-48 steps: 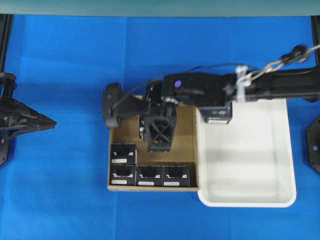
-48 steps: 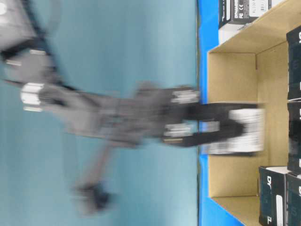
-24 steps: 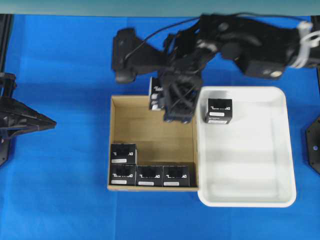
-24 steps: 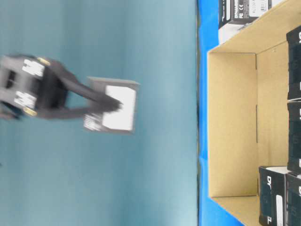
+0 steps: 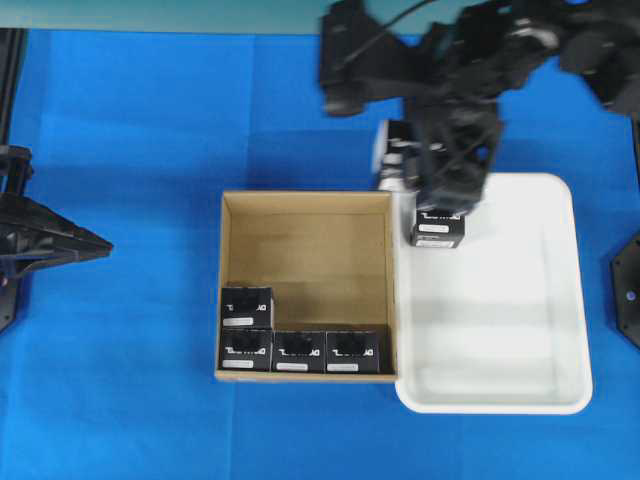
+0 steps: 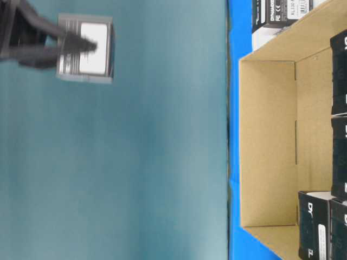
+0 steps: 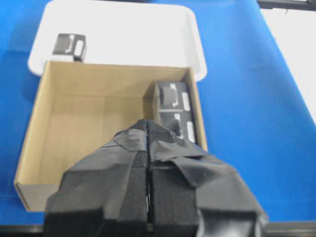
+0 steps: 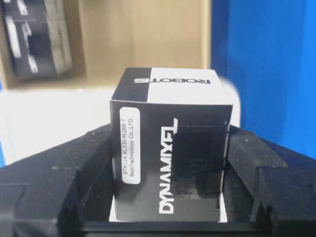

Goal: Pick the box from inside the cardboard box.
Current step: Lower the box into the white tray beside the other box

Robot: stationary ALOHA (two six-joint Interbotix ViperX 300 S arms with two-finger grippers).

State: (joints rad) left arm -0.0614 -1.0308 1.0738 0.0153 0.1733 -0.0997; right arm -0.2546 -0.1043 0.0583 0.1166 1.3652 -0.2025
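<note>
The right fingers (image 8: 74, 197) are clamped on a black box (image 8: 170, 163), holding it in the air above the white tray's (image 5: 560, 300) corner, just beyond the carton's (image 5: 305, 215) far right corner. The left fingers (image 7: 148, 163) are pressed together, holding nothing, on the carton's other side. Four black boxes (image 5: 298, 350) sit inside the carton; one more (image 5: 437, 227) lies in the tray. Blue tabletop (image 5: 120, 130) carries all.

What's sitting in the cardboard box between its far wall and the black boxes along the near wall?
Nothing: in the overhead view the cardboard box shows bare brown floor from its far wall down to the four black boxes grouped along the near wall.
</note>
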